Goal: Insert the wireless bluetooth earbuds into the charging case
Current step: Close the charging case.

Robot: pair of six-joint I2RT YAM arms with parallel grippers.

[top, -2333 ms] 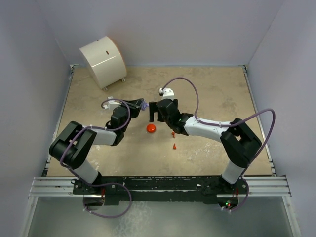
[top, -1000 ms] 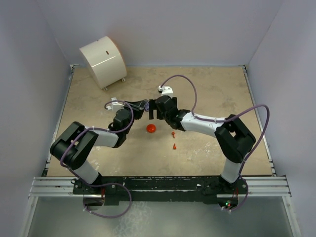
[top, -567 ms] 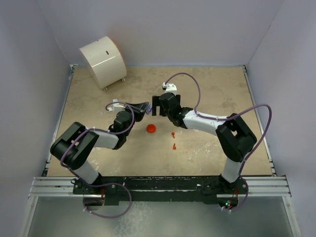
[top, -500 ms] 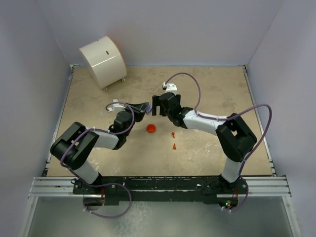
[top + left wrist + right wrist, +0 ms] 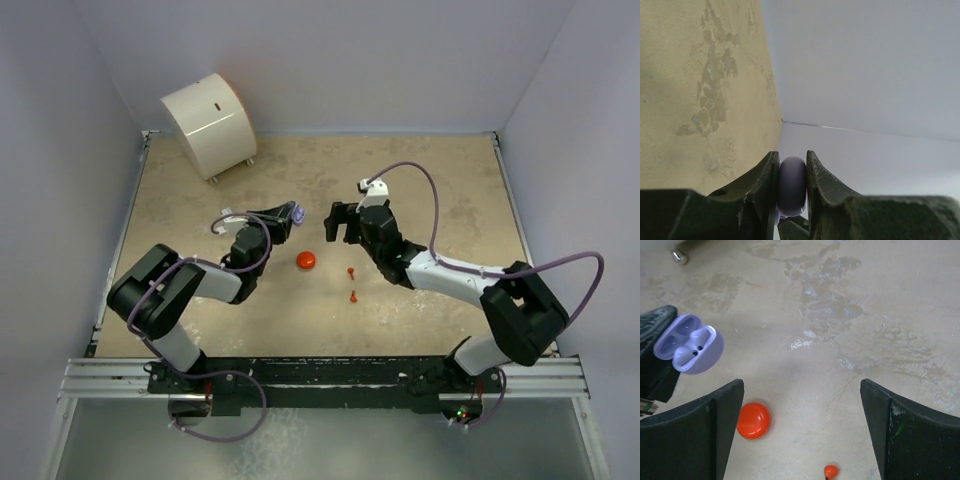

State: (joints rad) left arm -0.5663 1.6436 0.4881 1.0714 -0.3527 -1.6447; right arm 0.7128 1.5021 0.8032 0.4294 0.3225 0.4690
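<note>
My left gripper (image 5: 286, 216) is shut on the open lilac charging case (image 5: 689, 343), held above the table. In the left wrist view the case (image 5: 792, 184) is pinched between both fingers. Two lilac earbuds (image 5: 694, 344) sit in its wells. My right gripper (image 5: 802, 386) stands open and empty, a short way right of the case, also seen from above (image 5: 340, 222). Below it a shut red-orange case (image 5: 753, 420) lies on the table. One red-orange earbud (image 5: 830, 471) lies nearby, and the top view shows two of them (image 5: 351, 272) (image 5: 354, 296).
A large white cylinder (image 5: 208, 123) lies at the back left corner; one of its small metal feet (image 5: 679, 256) shows in the right wrist view. Grey walls (image 5: 560, 90) enclose the beige table (image 5: 440, 190) on three sides.
My right gripper has drawn back to the right, away from the lilac case it was up against. The left gripper still holds the case in nearly the same place.
</note>
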